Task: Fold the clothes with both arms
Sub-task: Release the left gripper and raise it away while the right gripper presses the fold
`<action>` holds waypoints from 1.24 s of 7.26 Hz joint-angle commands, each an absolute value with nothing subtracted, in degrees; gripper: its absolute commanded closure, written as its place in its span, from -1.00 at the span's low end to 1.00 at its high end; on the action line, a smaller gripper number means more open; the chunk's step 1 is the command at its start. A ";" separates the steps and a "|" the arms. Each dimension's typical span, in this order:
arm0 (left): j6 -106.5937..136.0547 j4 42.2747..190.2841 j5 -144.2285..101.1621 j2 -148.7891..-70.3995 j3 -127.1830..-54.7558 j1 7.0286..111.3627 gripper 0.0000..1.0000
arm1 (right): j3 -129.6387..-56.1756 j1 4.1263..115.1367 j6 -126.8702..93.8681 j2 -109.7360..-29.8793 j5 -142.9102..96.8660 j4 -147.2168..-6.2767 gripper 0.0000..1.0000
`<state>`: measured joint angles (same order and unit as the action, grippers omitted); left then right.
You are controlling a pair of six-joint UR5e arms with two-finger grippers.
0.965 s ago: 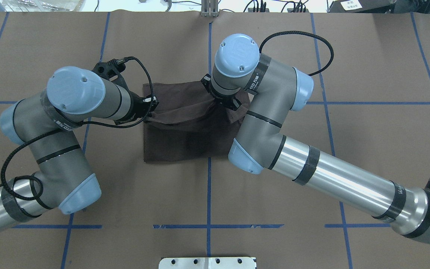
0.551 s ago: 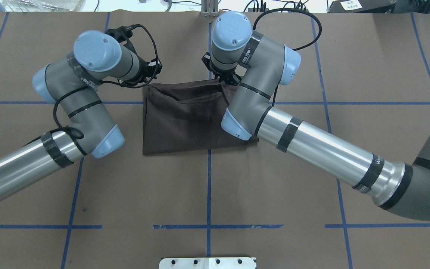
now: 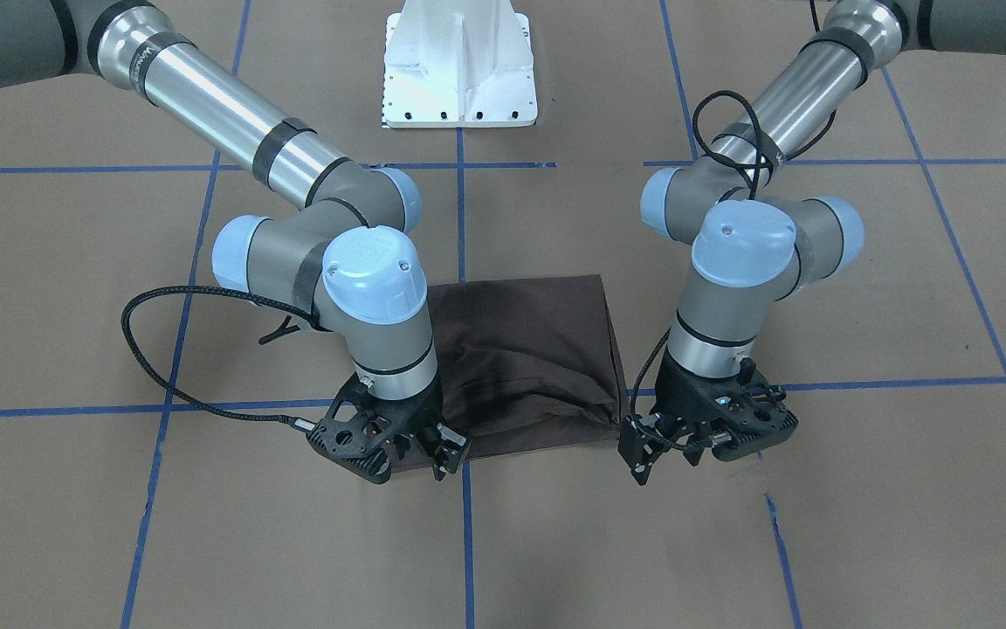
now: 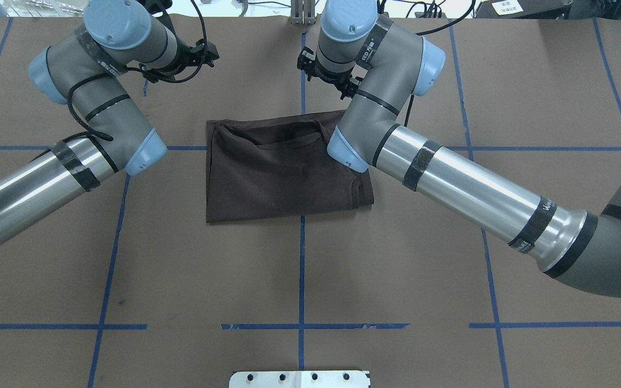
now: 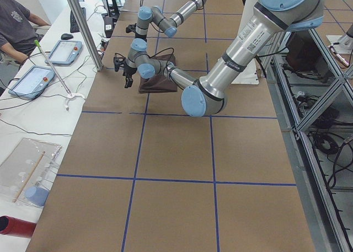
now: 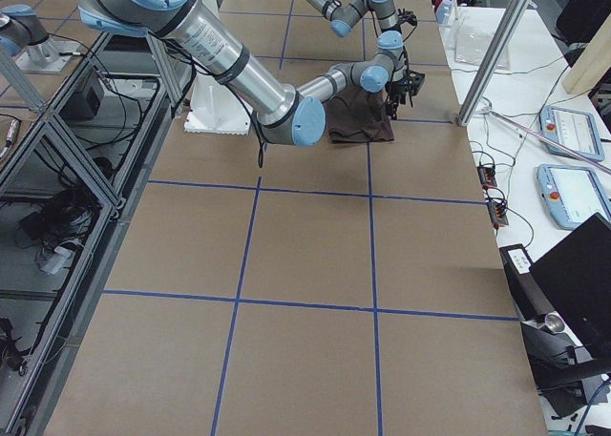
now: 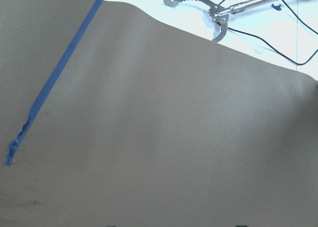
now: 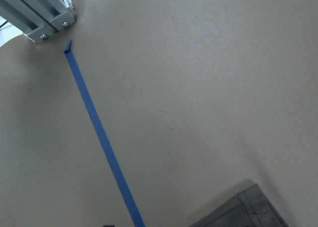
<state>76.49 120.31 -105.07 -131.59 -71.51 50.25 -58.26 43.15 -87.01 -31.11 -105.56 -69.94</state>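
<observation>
Dark brown T-shirt (image 4: 278,172) lies on the paper-covered bench (image 4: 299,280), folded into a rough rectangle across the centre blue tape line (image 4: 301,269), in the half far from the robot's white pedestal (image 3: 459,70). The edge away from the robot is a puffed, rumpled fold, and the edge towards the robot lies flat and straight. Left gripper (image 3: 660,450) hangs off the cloth, beyond the shirt's far corner on the robot's left; jaws parted, nothing between them. Right gripper (image 3: 442,447) hangs past the far edge on the other side, jaws likewise spread and empty. From overhead both grippers sit clear of the cloth, with the right arm's (image 4: 450,178) blue elbow cap crossing above the shirt's far right corner. The right wrist view shows bare paper, a tape line and one grey-brown cloth corner (image 8: 248,209) at the bottom. The left wrist view shows paper and a tape line, with metal tongs (image 7: 198,1) beyond its edge. A seated person (image 5: 16,23) is at the side table.
</observation>
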 commanded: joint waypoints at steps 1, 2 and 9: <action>76.03 119.80 -111.43 -124.06 -81.58 51.76 -1.00 | -67.53 41.50 -77.04 -31.11 -107.05 -85.07 -1.00; 74.81 118.75 -113.36 -122.27 -85.13 52.55 -1.00 | -70.55 39.31 -76.04 -30.94 -106.35 -89.95 -1.00; 71.19 115.31 -113.64 -121.90 -86.75 54.14 -1.00 | -62.85 32.69 -64.35 -29.88 -97.92 -90.09 -1.00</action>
